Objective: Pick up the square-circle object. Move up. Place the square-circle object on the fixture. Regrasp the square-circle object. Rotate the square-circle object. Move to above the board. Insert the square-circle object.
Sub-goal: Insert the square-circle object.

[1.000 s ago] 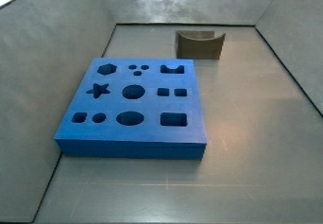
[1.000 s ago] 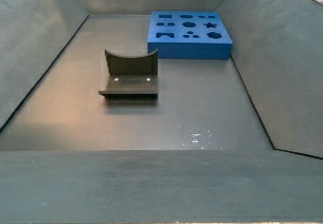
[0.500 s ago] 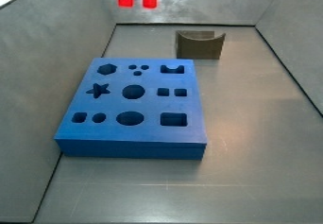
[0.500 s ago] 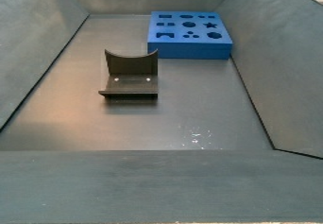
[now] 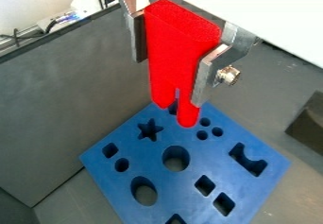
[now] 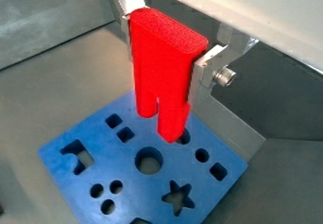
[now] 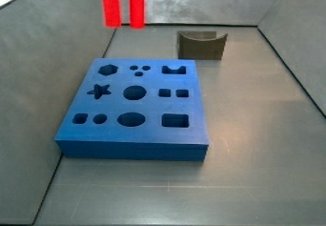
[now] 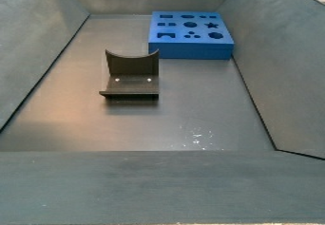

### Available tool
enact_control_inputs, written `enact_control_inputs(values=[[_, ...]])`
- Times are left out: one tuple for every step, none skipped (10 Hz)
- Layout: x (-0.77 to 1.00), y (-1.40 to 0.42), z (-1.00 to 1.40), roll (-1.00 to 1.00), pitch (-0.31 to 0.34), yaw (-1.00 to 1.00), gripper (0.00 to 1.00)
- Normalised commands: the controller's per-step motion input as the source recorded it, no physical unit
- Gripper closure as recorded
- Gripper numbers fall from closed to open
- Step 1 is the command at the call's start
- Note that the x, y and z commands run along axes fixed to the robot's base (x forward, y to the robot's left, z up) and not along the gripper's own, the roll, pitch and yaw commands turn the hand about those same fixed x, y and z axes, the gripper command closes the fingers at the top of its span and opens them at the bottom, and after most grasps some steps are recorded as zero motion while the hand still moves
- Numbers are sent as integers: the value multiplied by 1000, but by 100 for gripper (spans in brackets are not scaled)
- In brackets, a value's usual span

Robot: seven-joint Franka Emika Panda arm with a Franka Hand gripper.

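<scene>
The grey floor (image 8: 191,124) of the walled bin carries everything, and its sloped grey walls (image 7: 51,30) rise on all sides in both side views.

The board (image 7: 133,106) is the largest piece: a flat blue slab lying on the floor, its top face cut with a star, circles, squares and ovals. In a side view (image 8: 191,34) it sits toward the far end of the bin, and in both wrist views (image 5: 177,162) (image 6: 139,166) it lies below the gripper.

The fixture (image 8: 129,74), a dark olive-grey block with a curved notch in its top, stands on the floor well apart from the board; in a side view (image 7: 201,44) it sits beyond the board near the far wall. Nothing rests on it.

The gripper (image 5: 177,53) hangs above the board, its flat silver fingers (image 5: 214,67) clamped on the flanks of the square-circle object (image 5: 175,58). In a wrist view (image 6: 161,77) this bright red block hangs upright, solid head up between the fingers and its two prongs pointing down toward the board, clear of the top face. In a side view only the prongs and the lower part of the head show, entering from the upper edge, above and behind the board's far left corner.
</scene>
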Motion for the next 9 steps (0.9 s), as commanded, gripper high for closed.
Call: enact_control_inputs(values=[[-254,-180,-271,-43,-77,117,100],[-209,-180,-251,-70,-80,111,100],[-214,-177,-257,-116,-70,106,100],[-231,-137,-283,-130,-63,97,100],[-209,-126,-311,-127,-59,94,100],[-274,-106,-329,-146,-41,49,100],[-220,-117,-283,-166,-49,80,100],[-209,-149,-274,-97,-64,123,100],[-189,-186,-263,-20,-64,126,100]])
